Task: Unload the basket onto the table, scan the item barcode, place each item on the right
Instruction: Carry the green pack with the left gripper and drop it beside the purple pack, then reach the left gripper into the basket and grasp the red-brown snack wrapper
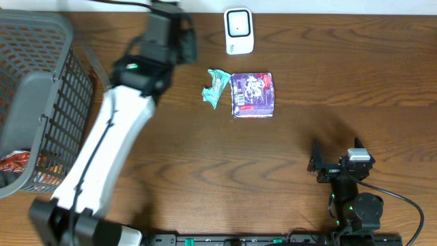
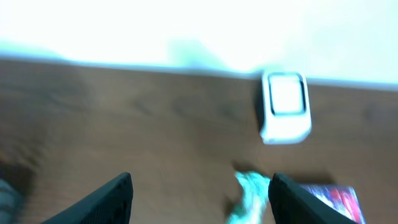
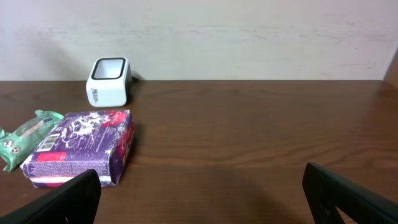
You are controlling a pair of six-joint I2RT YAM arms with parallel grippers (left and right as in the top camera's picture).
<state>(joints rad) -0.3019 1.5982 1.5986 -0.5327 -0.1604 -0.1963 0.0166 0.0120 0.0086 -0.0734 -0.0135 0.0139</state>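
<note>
The white barcode scanner (image 1: 239, 31) stands at the table's far edge; it also shows in the left wrist view (image 2: 285, 107) and the right wrist view (image 3: 109, 81). Two items lie in front of it: a crumpled teal packet (image 1: 216, 87) (image 2: 250, 196) (image 3: 28, 137) and a purple pack (image 1: 252, 94) (image 2: 339, 198) (image 3: 81, 146). My left gripper (image 1: 179, 39) (image 2: 202, 190) hangs open and empty, left of the scanner and above the table. That view is blurred. My right gripper (image 1: 328, 164) (image 3: 202, 186) is wide open and empty, low near the front right.
A grey mesh basket (image 1: 41, 82) with more packets inside takes up the left side. The table's far edge meets a pale wall (image 3: 249, 31). Bare wood (image 1: 307, 116) lies between the purple pack and my right gripper.
</note>
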